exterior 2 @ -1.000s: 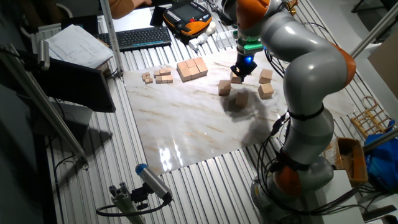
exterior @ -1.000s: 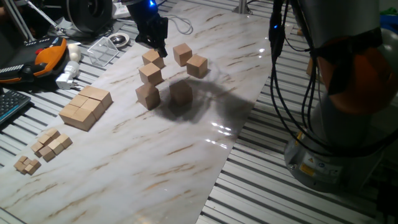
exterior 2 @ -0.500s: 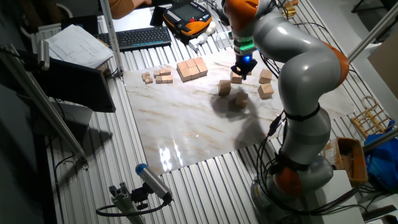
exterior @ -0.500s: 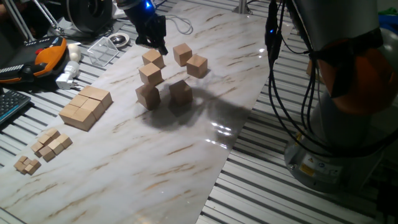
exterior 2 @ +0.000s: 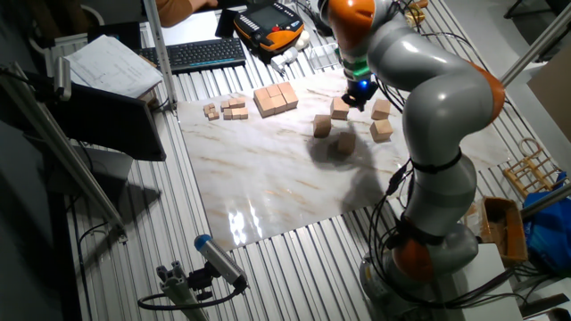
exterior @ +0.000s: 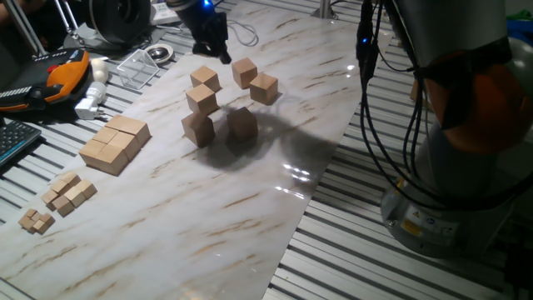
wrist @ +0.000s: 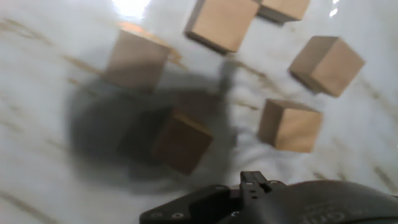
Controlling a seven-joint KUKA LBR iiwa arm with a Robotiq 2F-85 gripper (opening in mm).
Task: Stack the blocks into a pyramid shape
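Six tan wooden blocks lie loose on the marble tabletop (exterior: 250,200). Two blocks (exterior: 198,129) (exterior: 242,122) stand side by side at the front. One block (exterior: 201,98) is behind them, and another (exterior: 204,77) further back. The remaining pair (exterior: 244,72) (exterior: 263,87) sits to the right. My gripper (exterior: 220,53) (exterior 2: 360,96) hovers above the back of the group and holds nothing I can see. The hand view is blurred; it looks down on the blocks (wrist: 182,142) (wrist: 290,124) and shows the fingers at its bottom edge; the jaws are shut.
A flat slab of joined cubes (exterior: 115,143) (exterior 2: 275,97) lies left of the group, with tiny cubes (exterior: 62,193) nearer the front left. A keyboard (exterior: 12,137), an orange pendant (exterior: 58,75) and clutter line the left edge. The robot base (exterior: 458,192) and cables stand right.
My gripper has shifted back and to the right, away from the rear block. The blocks have stayed where they were.
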